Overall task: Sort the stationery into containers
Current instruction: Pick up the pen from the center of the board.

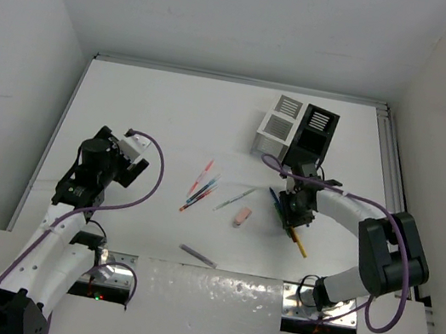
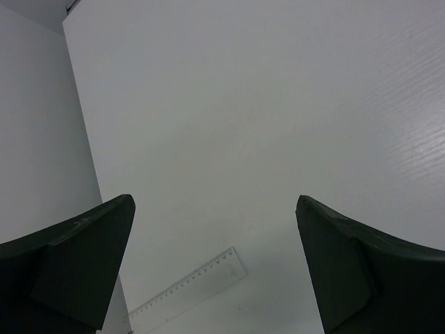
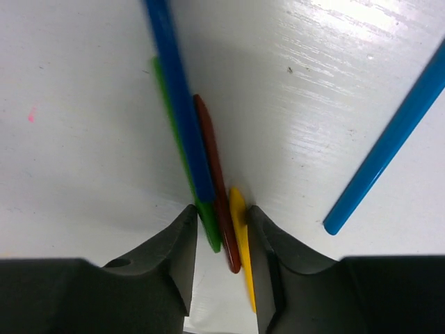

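Observation:
My right gripper (image 1: 295, 214) (image 3: 221, 217) is shut on a bundle of pens lying on the table: a green one (image 3: 208, 229), a dark red one (image 3: 214, 174) and a yellow one (image 3: 240, 223), with a blue pen (image 3: 179, 104) on top. The yellow end (image 1: 301, 246) sticks out toward the near edge. The white box (image 1: 275, 124) and black box (image 1: 311, 135) stand side by side just beyond. Loose red and blue pens (image 1: 201, 185), a grey-green pen (image 1: 235, 198), a pink eraser (image 1: 241, 216) and a grey pen (image 1: 198, 255) lie mid-table. My left gripper (image 1: 118, 154) (image 2: 214, 202) is open and empty.
A clear ruler (image 2: 191, 285) lies on the table under my left gripper, near the left wall. A light blue pen (image 3: 389, 146) lies apart to the right of the right gripper's bundle. Walls close the table on the left, back and right.

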Robot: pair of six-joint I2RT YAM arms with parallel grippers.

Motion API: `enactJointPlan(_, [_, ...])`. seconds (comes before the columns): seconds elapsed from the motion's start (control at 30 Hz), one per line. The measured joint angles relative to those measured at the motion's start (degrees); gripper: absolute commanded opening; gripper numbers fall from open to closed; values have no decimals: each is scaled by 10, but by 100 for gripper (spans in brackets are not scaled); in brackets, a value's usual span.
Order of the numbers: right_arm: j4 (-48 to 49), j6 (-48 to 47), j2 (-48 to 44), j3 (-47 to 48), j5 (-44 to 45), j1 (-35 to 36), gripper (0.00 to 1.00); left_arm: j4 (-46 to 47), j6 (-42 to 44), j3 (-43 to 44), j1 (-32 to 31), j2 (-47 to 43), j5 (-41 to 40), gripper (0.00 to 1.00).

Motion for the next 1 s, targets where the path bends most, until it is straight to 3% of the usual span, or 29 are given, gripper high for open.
enactJointPlan(0.57, [11,-4,0,-1,-25,1,0,0,0,0,0,0,0,100])
enactJointPlan(1.0, [2,-6,-22,5,-25,2,0,0,0,0,0,0,0,100])
